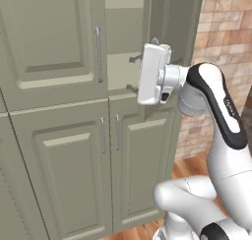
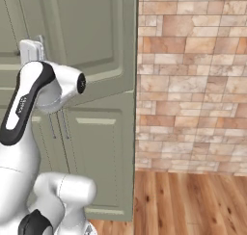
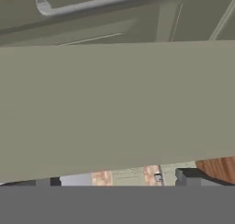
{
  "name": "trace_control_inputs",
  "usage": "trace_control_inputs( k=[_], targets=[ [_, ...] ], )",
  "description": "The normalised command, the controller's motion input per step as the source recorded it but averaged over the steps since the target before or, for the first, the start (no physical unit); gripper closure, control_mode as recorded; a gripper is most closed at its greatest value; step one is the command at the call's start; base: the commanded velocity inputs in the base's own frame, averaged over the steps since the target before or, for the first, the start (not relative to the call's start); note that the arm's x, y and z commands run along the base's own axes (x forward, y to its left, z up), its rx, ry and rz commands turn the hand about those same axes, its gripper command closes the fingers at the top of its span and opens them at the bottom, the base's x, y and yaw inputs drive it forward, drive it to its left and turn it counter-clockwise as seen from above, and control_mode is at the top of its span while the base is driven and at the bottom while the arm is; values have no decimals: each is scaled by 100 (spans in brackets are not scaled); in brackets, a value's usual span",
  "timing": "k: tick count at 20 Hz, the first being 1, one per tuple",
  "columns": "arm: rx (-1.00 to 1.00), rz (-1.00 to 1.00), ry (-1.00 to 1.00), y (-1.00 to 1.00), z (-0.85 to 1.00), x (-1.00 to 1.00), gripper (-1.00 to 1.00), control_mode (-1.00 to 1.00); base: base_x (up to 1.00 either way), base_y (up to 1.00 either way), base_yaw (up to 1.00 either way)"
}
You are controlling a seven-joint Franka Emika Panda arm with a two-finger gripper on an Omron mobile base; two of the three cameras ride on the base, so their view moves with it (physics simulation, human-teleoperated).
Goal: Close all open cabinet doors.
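Observation:
The upper right cabinet door (image 1: 177, 22) stands swung out from the cupboard, and its panelled face (image 2: 91, 36) is turned toward the brick wall. Behind it the shelf opening (image 1: 123, 37) is exposed. The upper left cabinet door (image 1: 49, 37) is flush, with its long silver handle (image 1: 98, 54) vertical. My gripper (image 1: 132, 73) is held at the lower part of the opening, beside the open door, with its fingers spread and nothing between them. In the hand view a flat sage surface (image 3: 114, 108) lies very close above the fingertips (image 3: 188, 176), and a silver bar handle (image 3: 92, 5) runs beyond it.
Two shorter lower doors (image 1: 69, 170) with small handles sit shut under the upper ones. A brick wall (image 2: 193, 84) rises right of the cupboard, above a wooden floor (image 2: 193, 200). My white arm (image 2: 29, 99) stands in front of the cupboard.

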Motion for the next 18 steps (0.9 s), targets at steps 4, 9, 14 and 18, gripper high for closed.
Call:
trace_control_inputs(
  k=[4, 9, 14, 18],
  targets=[
    [3, 5, 14, 0, 31, 81, -100, -100, 0, 0, 0],
    [3, 9, 13, -1, 30, 75, -100, -100, 0, 0, 0],
    [2, 11, 10, -7, 29, 69, -100, -100, 0, 0, 0],
    [1, 10, 8, -7, 27, 64, -100, -100, 0, 0, 0]
  ],
)
